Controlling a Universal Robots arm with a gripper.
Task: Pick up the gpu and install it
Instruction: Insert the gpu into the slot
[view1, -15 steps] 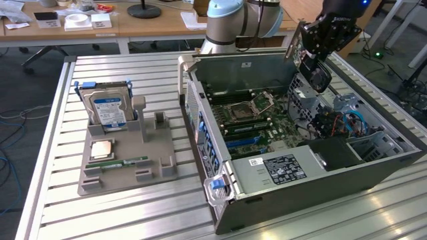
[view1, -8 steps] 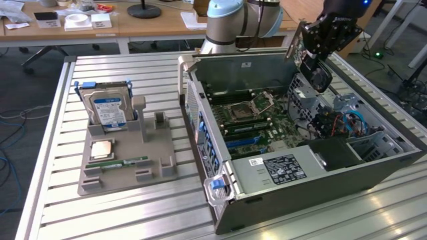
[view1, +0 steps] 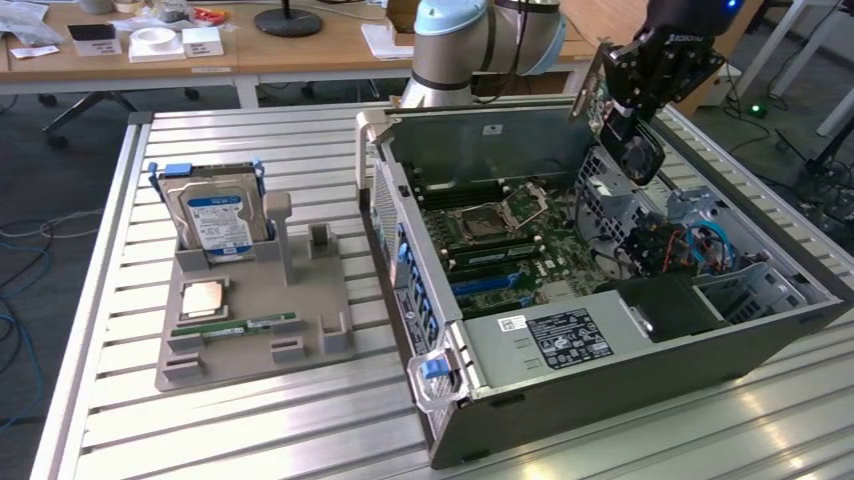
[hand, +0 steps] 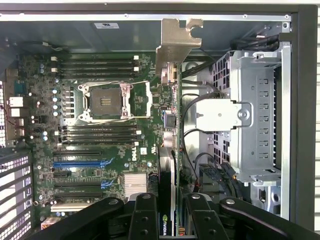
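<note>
One gpu (view1: 625, 135) clamped edge-on in the claw (hand: 172, 215), hanging over the open case (view1: 627, 360), clear of the board. My read: line the card edge up with the blue slot (hand: 82, 163), no tilt, go slow.

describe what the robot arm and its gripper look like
The thick silver-grey tubular arm has rounded joints, and one of them carries a pale blue cap. The blocky matte-black gripper has linked black fingers dotted with small round screw holes, as the wrist view shows.
</note>
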